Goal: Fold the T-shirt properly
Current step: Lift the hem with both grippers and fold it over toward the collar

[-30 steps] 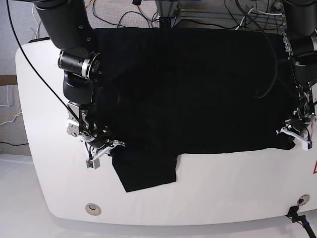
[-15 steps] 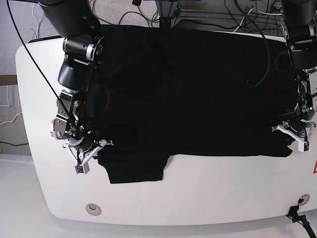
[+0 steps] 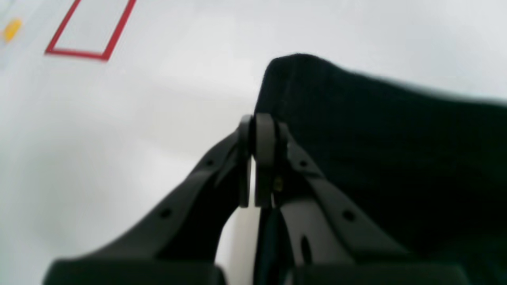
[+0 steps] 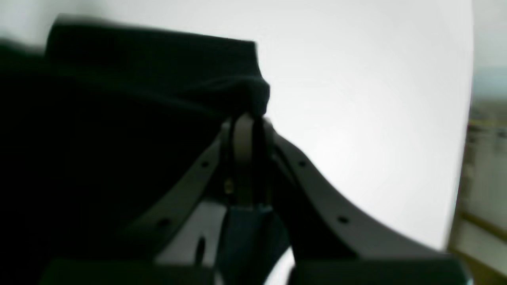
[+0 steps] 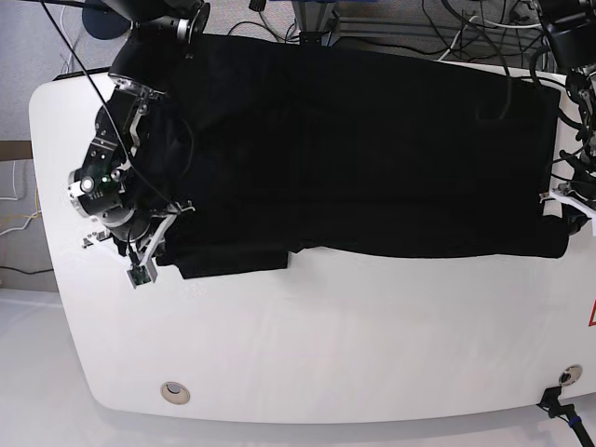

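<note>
The black T-shirt [image 5: 354, 149] lies spread plain side up across the back half of the white table [image 5: 326, 354]; no print shows. A sleeve flap [image 5: 233, 261] sticks out at its near left. My right gripper [image 5: 160, 244] is at the shirt's near left corner, and in the right wrist view it [image 4: 249, 122] is shut on a bunched fold of the cloth [image 4: 119, 99]. My left gripper [image 5: 563, 197] is at the shirt's right edge, and in the left wrist view it [image 3: 255, 126] is shut at the cloth's corner [image 3: 376, 158].
White tabletop lies in front of the shirt. A round hole [image 5: 173, 392] is near the front left edge. A red mark [image 5: 590, 315] is at the right edge, and a red outlined rectangle [image 3: 91, 27] shows on the table. Cables [image 5: 447, 28] lie behind the table.
Both grippers moved toward the back of the table and outward, keeping hold of the cloth. The shirt's near edge and sleeve flap slid back and left with them.
</note>
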